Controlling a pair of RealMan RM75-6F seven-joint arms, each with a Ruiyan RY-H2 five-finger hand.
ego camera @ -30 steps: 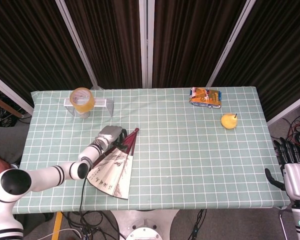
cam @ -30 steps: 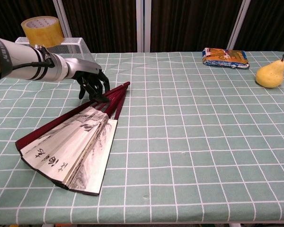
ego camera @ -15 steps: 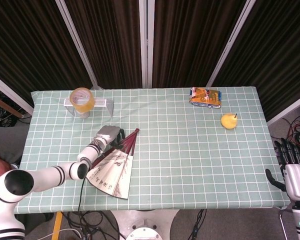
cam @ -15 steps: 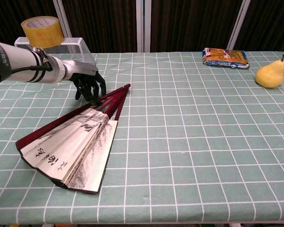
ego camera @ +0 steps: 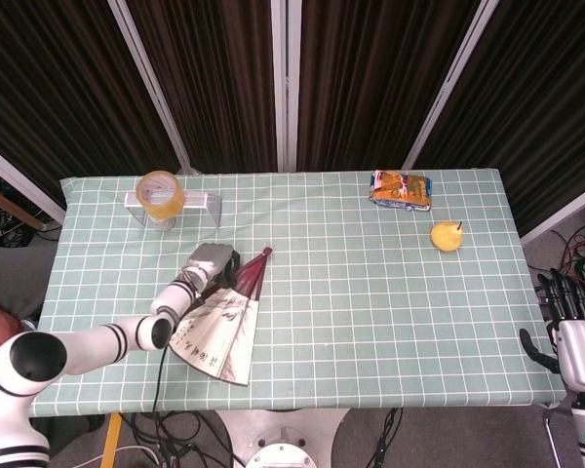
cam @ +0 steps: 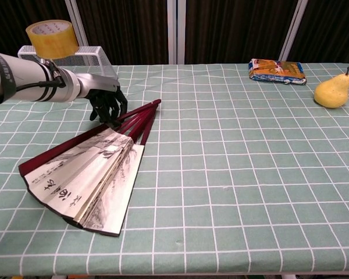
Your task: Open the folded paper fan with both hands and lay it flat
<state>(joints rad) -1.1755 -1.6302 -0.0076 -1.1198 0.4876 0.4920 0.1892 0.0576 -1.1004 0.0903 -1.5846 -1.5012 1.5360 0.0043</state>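
The paper fan [ego camera: 219, 327] [cam: 87, 174] lies partly spread on the green checked table [ego camera: 370, 312], its dark red ribs pointing to the back right and its painted leaf toward the front left edge. My left hand [ego camera: 210, 265] [cam: 104, 99] is bent down over the ribs near the pivot end, and its dark fingers [cam: 107, 110] grip the outer left rib. My right hand [ego camera: 573, 327] hangs beyond the table's right front corner with its fingers apart and nothing in it; the chest view does not show it.
A roll of yellow tape [ego camera: 160, 193] [cam: 51, 31] stands on a white wire rack [ego camera: 200, 203] [cam: 90, 55] at the back left. A snack packet [ego camera: 401, 188] [cam: 277, 70] and a yellow pear [ego camera: 447, 236] [cam: 331, 92] lie at the back right.
My left hand has drawn back a little to the left along the ribs, and the fan's leaf is spread about as wide as before. The right hand has stayed still.
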